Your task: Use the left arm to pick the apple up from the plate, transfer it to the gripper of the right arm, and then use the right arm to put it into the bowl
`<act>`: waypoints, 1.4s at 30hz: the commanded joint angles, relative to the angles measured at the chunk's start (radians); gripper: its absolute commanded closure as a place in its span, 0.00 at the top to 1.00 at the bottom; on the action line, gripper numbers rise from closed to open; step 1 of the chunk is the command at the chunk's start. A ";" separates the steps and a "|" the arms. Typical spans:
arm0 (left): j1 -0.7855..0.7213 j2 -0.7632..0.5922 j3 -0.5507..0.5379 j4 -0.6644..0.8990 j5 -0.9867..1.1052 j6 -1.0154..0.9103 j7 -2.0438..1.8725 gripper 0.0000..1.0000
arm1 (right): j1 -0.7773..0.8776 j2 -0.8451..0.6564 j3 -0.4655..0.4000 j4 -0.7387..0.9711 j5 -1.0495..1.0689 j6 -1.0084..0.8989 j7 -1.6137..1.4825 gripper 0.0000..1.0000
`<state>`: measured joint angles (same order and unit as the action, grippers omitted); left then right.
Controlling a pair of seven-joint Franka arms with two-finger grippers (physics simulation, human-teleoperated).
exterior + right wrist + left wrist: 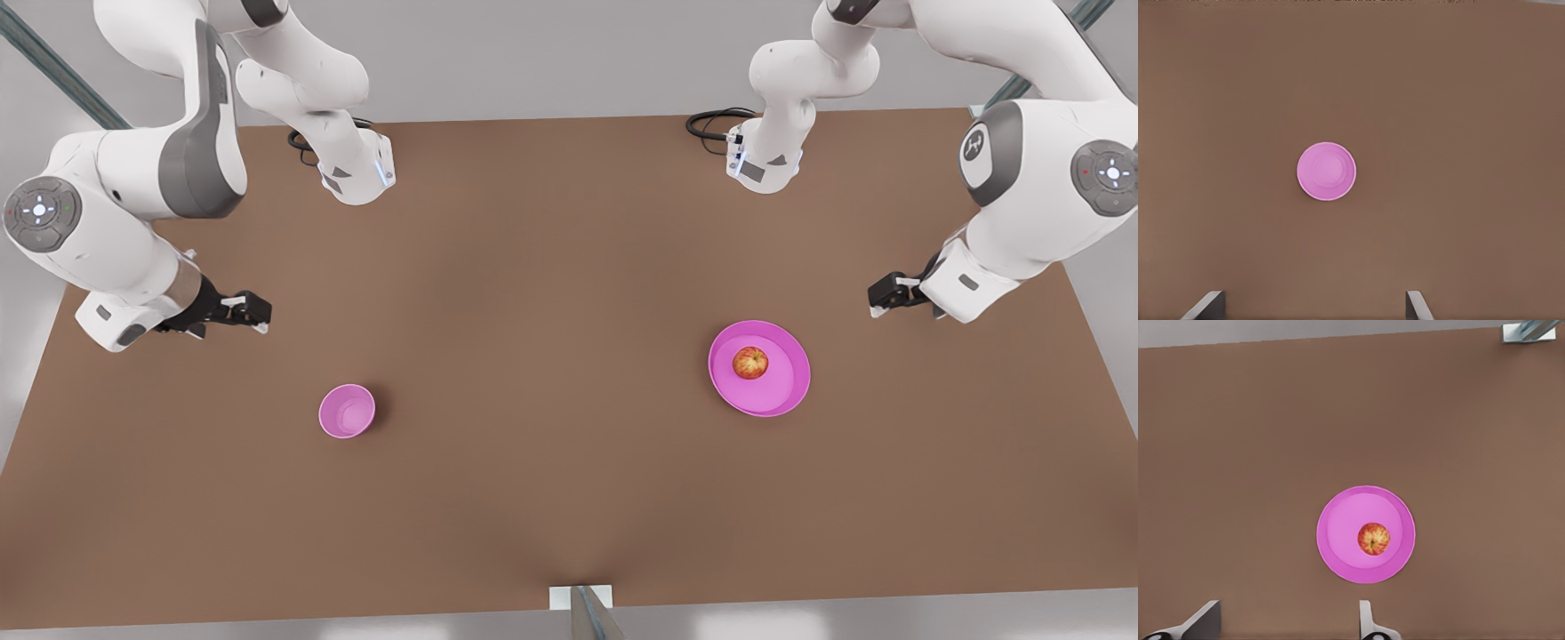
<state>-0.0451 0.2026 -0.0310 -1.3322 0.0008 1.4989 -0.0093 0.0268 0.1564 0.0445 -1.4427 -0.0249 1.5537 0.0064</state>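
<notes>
A red-orange apple rests on the magenta plate, slightly off its centre. My left gripper hovers open above the table at the front view's right, beyond the plate's far right rim and clear of it. The small pink bowl stands empty at the front view's left. My right gripper hangs open, up and to the left of the bowl in the front view, holding nothing.
The brown table stretches between bowl and plate with nothing on it. Both arm bases stand at the far edge with black cables. A metal post rises at the near edge.
</notes>
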 commanded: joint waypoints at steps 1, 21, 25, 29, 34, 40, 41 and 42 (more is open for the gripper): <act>-0.013 -0.026 -0.001 -0.054 0.002 0.052 0.061 1.00 | -0.002 0.000 0.002 0.001 0.003 0.025 0.092 1.00; -0.062 0.115 -0.040 -0.840 -0.160 0.986 -0.233 1.00 | 0.012 0.011 0.052 0.027 -0.001 0.023 0.103 1.00; -0.073 0.155 -0.041 -0.841 -0.162 1.009 -0.236 1.00 | 0.009 0.011 0.049 0.027 -0.001 0.022 0.095 1.00; -0.082 0.192 -0.041 -0.841 -0.163 1.049 -0.238 1.00 | 0.007 0.011 0.049 0.027 -0.003 0.022 0.092 1.00; -0.094 0.224 -0.041 -0.845 -0.163 1.052 -0.238 1.00 | 0.004 0.011 0.049 0.027 -0.001 0.022 0.090 1.00; -0.094 0.242 -0.041 -0.845 -0.163 1.052 -0.239 1.00 | 0.004 0.012 0.048 0.027 -0.001 0.022 0.090 1.00; -0.094 0.244 -0.041 -0.845 -0.163 1.052 -0.239 1.00 | 0.005 0.012 0.048 0.027 -0.003 0.022 0.092 1.00; -0.094 0.248 -0.041 -0.845 -0.163 1.057 -0.239 1.00 | 0.001 0.012 0.048 0.027 -0.001 0.020 0.092 1.00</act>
<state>-0.1396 0.4493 -0.0721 -2.1771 -0.1647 2.5448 -0.2104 0.0299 0.1698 0.0919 -1.4164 -0.0269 1.5755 0.0900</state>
